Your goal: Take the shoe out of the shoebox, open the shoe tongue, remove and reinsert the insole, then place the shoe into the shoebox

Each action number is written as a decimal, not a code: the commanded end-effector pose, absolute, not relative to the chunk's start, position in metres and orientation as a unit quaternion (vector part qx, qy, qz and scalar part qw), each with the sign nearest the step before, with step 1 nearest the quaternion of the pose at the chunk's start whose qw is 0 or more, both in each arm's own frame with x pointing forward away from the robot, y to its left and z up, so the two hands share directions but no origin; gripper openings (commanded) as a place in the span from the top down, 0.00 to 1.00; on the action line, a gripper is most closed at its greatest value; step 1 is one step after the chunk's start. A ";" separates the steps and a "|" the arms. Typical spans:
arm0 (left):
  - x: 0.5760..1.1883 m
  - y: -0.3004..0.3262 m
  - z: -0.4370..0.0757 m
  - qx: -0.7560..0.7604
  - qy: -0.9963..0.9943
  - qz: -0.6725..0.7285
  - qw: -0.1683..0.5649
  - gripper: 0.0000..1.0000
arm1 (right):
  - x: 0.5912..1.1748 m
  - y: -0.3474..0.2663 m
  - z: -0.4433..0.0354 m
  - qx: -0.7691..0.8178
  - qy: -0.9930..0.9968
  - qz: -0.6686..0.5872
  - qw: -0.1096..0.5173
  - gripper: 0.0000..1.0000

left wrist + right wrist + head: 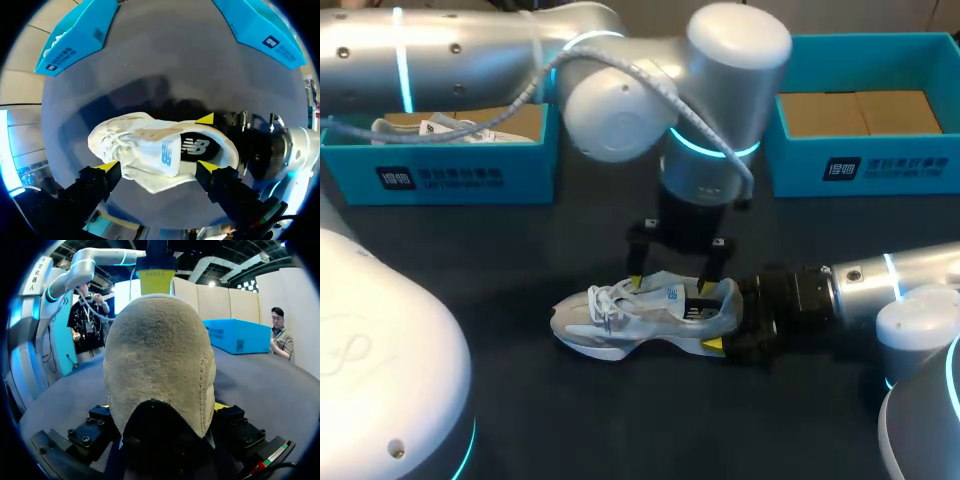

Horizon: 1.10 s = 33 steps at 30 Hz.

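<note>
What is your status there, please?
Right jaws shut on shoe heel. Left jaws open above the tongue. Shoe upright on table. Nothing between left jaws and tongue.

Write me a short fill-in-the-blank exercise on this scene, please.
The sneaker lies on the ___. The right gripper has its fingers shut on the sneaker's ___. The left gripper hangs above it with fingers ___.
Missing words: table; heel; open.
</note>
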<state>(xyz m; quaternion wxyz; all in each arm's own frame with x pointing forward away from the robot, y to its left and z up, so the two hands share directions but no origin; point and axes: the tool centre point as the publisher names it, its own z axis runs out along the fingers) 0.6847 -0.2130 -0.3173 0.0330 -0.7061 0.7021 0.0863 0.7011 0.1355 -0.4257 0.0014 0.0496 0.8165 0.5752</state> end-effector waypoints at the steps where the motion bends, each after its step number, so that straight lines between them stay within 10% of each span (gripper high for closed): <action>1: 0.687 -0.222 -0.331 -0.701 0.702 0.112 0.052 0.00 | 0.700 0.139 -0.428 0.050 0.818 0.574 0.002 1.00; 33: 0.687 -0.196 -0.351 -0.697 0.677 0.201 0.119 0.04 | 0.700 0.139 -0.428 0.050 0.818 0.574 0.002 1.00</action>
